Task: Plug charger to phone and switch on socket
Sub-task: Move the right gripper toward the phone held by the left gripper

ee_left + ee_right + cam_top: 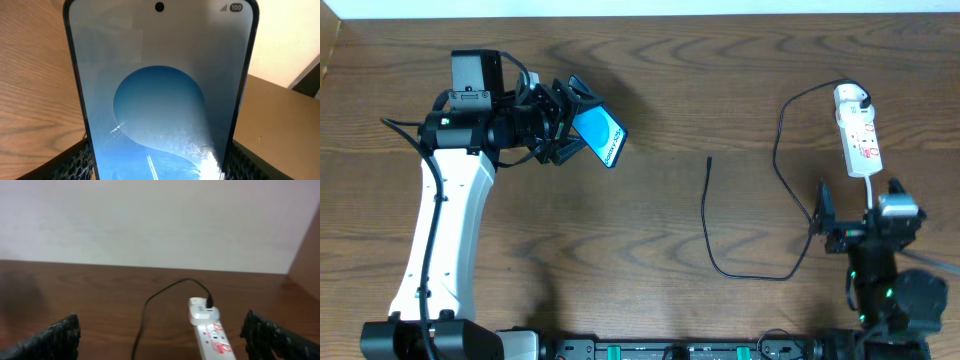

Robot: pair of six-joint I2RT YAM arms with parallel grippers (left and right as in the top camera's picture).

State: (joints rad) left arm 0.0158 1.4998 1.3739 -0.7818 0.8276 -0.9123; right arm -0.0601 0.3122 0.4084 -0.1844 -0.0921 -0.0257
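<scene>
phone [601, 136] raised off the table [650, 260] at 10 o'clock, clenched across its sides by the left gripper [563, 124], probably presented for plugging. charger [705, 200] tip lies free near centre. right gripper [160, 327], released and empty, faces the socket [860, 135] at 2 o'clock.

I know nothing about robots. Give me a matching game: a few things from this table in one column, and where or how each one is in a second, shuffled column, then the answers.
Things:
1. phone
2. charger plug tip
3. socket
4. right gripper

States:
A. open, holding nothing
B. lying loose mid-table
C. clamped in the left gripper
D. on the table's right side, white adapter plugged in

Pairs: 1-C, 2-B, 3-D, 4-A
</scene>
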